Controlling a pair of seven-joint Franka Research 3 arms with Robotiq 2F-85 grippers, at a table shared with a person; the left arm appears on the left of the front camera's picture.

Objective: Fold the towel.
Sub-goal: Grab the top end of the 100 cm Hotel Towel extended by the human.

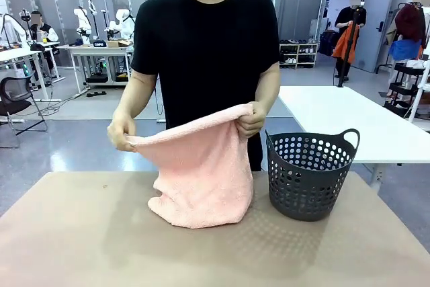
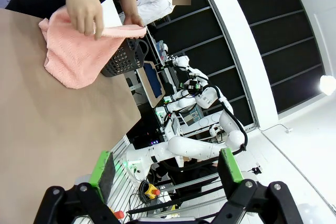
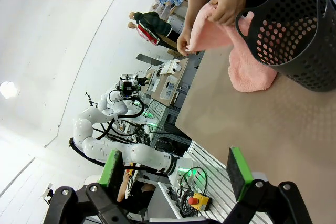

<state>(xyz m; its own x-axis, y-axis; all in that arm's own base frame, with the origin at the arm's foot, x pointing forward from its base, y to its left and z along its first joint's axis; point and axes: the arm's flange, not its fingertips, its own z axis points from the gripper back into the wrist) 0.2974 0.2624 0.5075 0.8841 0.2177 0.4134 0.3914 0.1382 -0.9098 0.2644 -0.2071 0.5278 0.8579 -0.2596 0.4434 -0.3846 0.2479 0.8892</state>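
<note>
Both robot hands gape empty — left hand (image 2: 167,163), right hand (image 3: 173,165). Done well, I judge, this step wants the top edge kept taut and level, with corners matched before lowering. Well beyond both, across the table (image 1: 80,233), the towel (image 1: 201,179) hangs from the person's fingers (image 1: 124,140) — its lower end resting on the table, just beside the basket (image 1: 309,173).

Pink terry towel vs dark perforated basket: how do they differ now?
The pale pink terry towel is limp cloth; the dark grey perforated plastic basket is rigid. The towel hangs from the person's hands, lower end on the tan table; the basket stands upright, unheld. Both rest on the table.
</note>
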